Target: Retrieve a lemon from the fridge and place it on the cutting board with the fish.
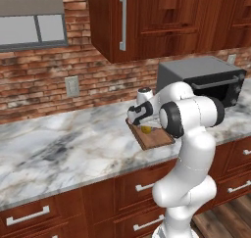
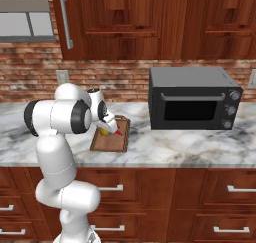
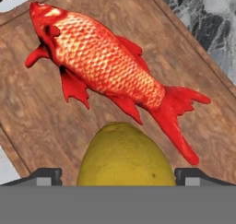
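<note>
Wooden cutting board bears one fish, one lemon; pincer spread, unclamped.

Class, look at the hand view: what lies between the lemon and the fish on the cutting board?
Nothing: only a bare strip of the cutting board separates the lemon from the fish, seen in the hand view.

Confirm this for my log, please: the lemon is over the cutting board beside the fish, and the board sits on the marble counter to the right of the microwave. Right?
Not quite. The cutting board sits left of the microwave, as the right base view shows. The rest holds: the lemon is over the board beside the fish, on the marble counter.
</note>
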